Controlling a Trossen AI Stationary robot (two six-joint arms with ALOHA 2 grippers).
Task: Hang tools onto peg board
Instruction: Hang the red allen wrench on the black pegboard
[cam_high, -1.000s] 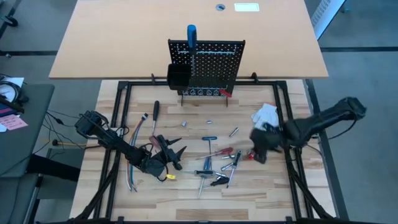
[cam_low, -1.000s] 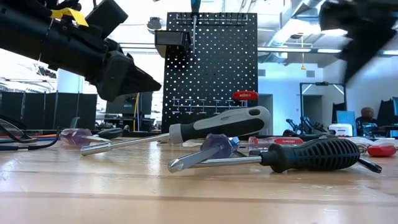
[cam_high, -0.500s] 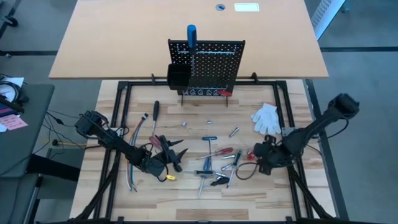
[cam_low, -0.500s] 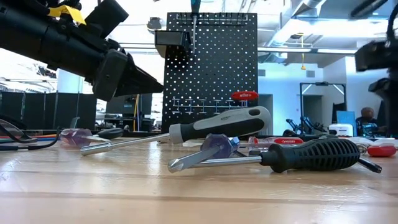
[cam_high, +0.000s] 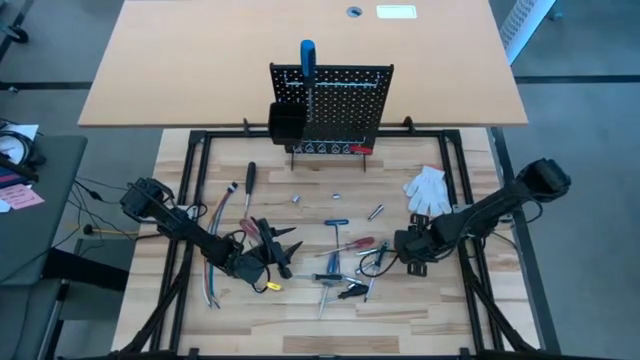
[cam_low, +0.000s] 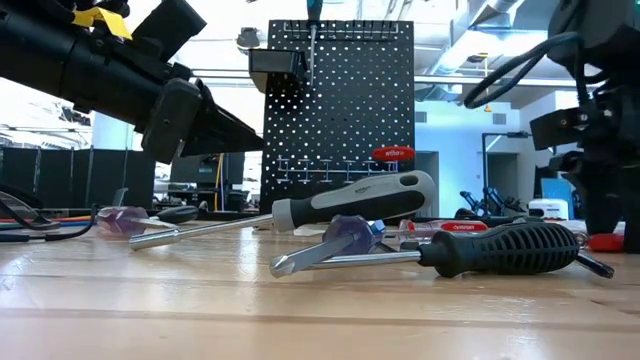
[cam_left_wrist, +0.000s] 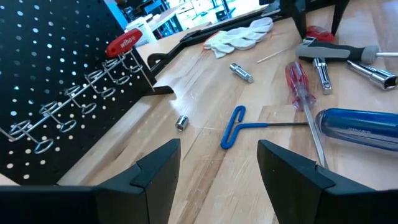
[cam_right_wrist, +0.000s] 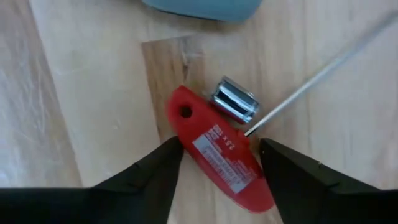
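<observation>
1. Right now my main worry is the right gripper (cam_right_wrist: 217, 165): it sits low over a red-handled key (cam_right_wrist: 221, 152) that lies flat on the table, with a small silver socket (cam_right_wrist: 235, 101) touching the handle's edge. If I clench from here, I judge the fingers may catch the socket too, or squeeze the flat handle askew so that it pivots out.
2. Its thin steel shaft (cam_right_wrist: 317, 71) runs away toward 2 o'clock in the right wrist view; lifting by the handle end alone could let it swing and knock the neighbouring tools.
3. Seen from above, this gripper (cam_high: 412, 248) works at about 4 o'clock from the table's middle, just beside the heap of screwdrivers (cam_high: 345, 275).
4. Right fingers: spread apart on either side of the red handle, grasping nothing yet.
5. The left gripper (cam_high: 272, 243) waits at about 8 o'clock, fingers released and empty, above bare wood near a blue hex key (cam_left_wrist: 233, 124).
6. The peg board (cam_high: 345, 105) stands at 12 o'clock, well apart from both grippers, with a blue-handled screwdriver (cam_high: 308, 55) already on it; most tools are still on the table.
</observation>
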